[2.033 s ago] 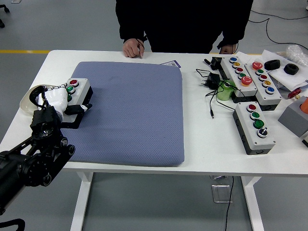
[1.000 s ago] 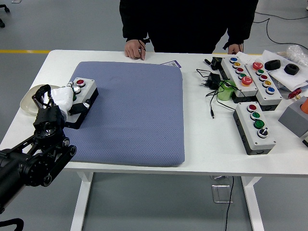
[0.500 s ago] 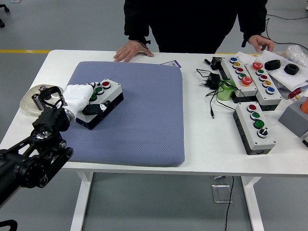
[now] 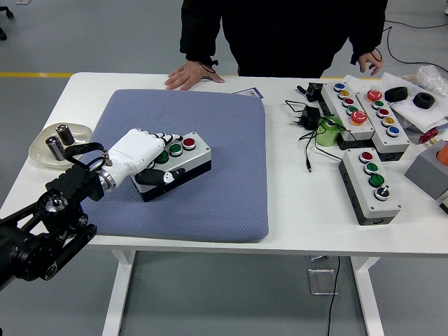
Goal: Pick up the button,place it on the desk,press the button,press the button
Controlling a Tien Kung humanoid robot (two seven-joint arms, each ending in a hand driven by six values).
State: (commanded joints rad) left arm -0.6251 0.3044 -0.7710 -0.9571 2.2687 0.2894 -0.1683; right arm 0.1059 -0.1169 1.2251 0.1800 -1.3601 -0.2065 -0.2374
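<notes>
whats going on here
The left robot hand grips a white-topped, black-based button box with red and green buttons, holding it over the blue-grey padded mat on the white table. A person in black stands at the far side, one hand flat on the table.

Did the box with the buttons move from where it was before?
Yes. The left hand has carried the button box to the right, from the blue mat's left edge toward its middle, away from the small dish.
</notes>
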